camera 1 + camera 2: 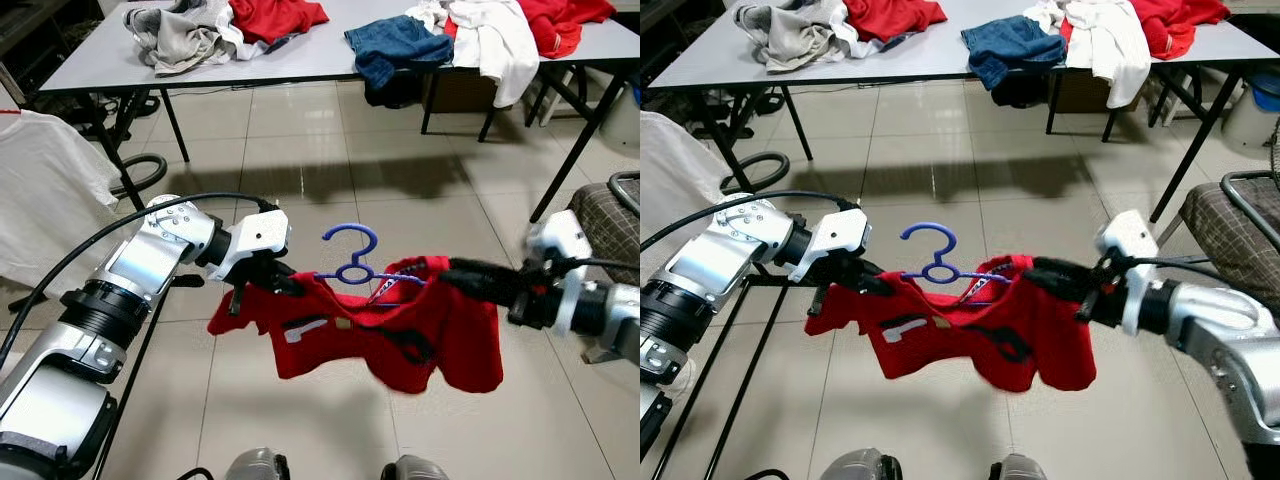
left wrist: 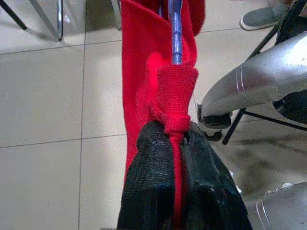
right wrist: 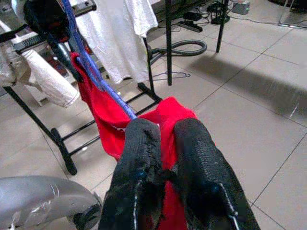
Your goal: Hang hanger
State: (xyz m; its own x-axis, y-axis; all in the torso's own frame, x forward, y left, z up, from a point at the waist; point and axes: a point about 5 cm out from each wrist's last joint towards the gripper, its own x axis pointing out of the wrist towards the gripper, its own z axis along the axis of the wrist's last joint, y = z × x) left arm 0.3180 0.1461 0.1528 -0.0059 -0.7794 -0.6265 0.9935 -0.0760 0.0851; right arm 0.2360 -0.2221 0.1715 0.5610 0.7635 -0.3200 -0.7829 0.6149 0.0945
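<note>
Red cloth fills the middle of the left eye view: we hold a red shirt [image 1: 390, 335] stretched between our two grippers, already threaded on the blue hanger [image 1: 352, 262], whose hook stands free above the collar. Our left gripper [image 1: 268, 278] pinches the shirt's shoulder just left of the hanger; our right gripper [image 1: 470, 275] pinches the shoulder just right of it. Well beyond the hanger stands a grey table [image 1: 330, 55] piled with clothes.

From the right eye view, the black rack rail [image 1: 790, 281] runs just left of the hanger, behind our left arm.

Along the left wrist view, our fingers [image 2: 153, 191] are closed tight on the bunched red shoulder, the hanger's blue bar emerging just past them.

Along the right wrist view, our fingers [image 3: 139, 182] are clamped on red fabric at the hanger's other end; a white shirt [image 3: 122, 33] hangs on the rack beyond.

We judge dressing the hanger done; carrying the hook to the rail remains.
</note>
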